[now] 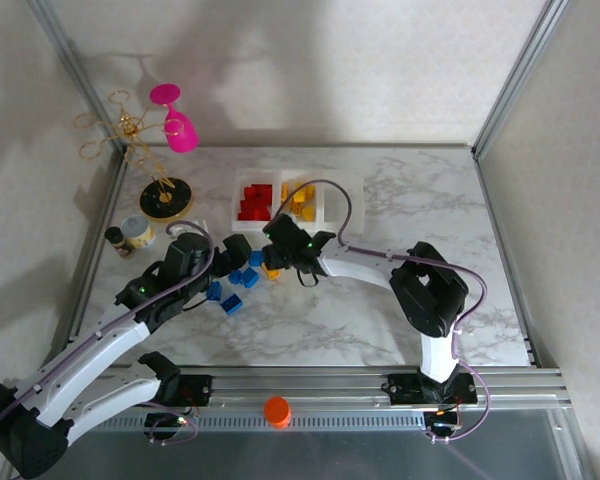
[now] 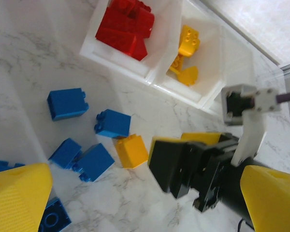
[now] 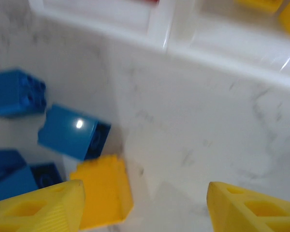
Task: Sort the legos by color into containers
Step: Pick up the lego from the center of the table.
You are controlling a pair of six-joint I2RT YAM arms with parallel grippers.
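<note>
Between the two arms, mid-table: the right pincer (image 3: 145, 212) hangs low over the white marble-patterned tabletop (image 3: 198, 130), its two yellow fingers (image 3: 38, 208) well apart. We see bare marble in the gap; nothing is clamped.

Just beside the finger at the picture's left in the right wrist view, on its inner side, lies one loose yellow studded plastic brick (image 3: 104, 193). We cannot tell whether brick and finger touch.

Beyond that brick, on the same side of the pincer and further out, we note a cluster of blue studded plastic bricks (image 3: 70, 133) on the table, several close against each other. The nearest blue one sits tilted, just past the yellow brick.

Ahead of the right pincer, across a strip of open marble, runs the row of white translucent rectangular plastic bins (image 2: 154, 77). Red studded bricks (image 2: 123, 26) are heaped in one compartment, and yellow studded bricks (image 2: 188, 43) lie in the one next to it. The wall between these two compartments stands almost straight ahead of the pincer.

The left pincer (image 2: 145, 193) hovers close beside the right one, its yellow fingers spread wide, holding nothing. From its wrist camera we look down on the right pincer's black body between those fingers. The blue bricks lie ahead of the finger at that picture's left, and the loose yellow brick sits ahead of the gap.
</note>
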